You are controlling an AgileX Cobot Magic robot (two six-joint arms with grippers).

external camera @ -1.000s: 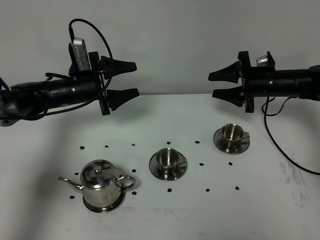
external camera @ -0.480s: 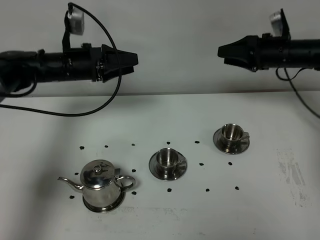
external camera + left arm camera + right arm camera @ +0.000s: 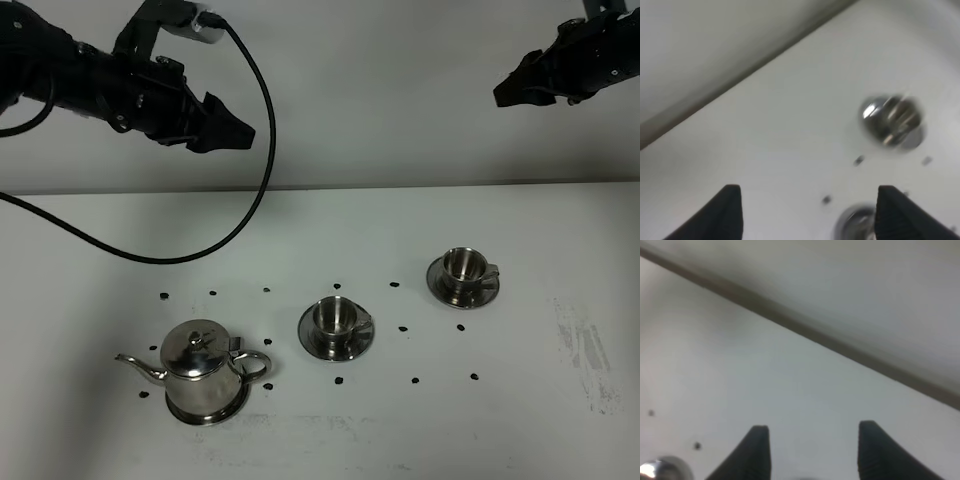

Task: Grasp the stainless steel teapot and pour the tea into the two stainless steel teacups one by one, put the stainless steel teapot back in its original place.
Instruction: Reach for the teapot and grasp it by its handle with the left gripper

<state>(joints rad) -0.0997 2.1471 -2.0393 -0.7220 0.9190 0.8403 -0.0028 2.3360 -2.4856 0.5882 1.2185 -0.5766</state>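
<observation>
The stainless steel teapot [image 3: 205, 372] stands on its round steel dish [image 3: 204, 412] at the front left of the white table, spout pointing left, lid on. Two stainless steel teacups on saucers stand apart from it, one in the middle [image 3: 336, 320] and one further right [image 3: 463, 268]. No tea is visible. My left gripper [image 3: 238, 130] hangs high above the table at the left, open and empty. My right gripper [image 3: 503, 94] hangs high at the right, open and empty. The blurred left wrist view shows open fingers [image 3: 731, 212] and a cup [image 3: 892, 121] far below.
Several small dark specks [image 3: 403, 328] are scattered on the table around the cups and teapot. A black cable [image 3: 262, 150] loops down from the left arm. The right wrist view shows open fingers [image 3: 758, 450], bare table and the wall edge.
Both arms have risen and swung outward, left gripper up and left, right gripper up and right, each now tilted downward. The teapot and cups have not moved.
</observation>
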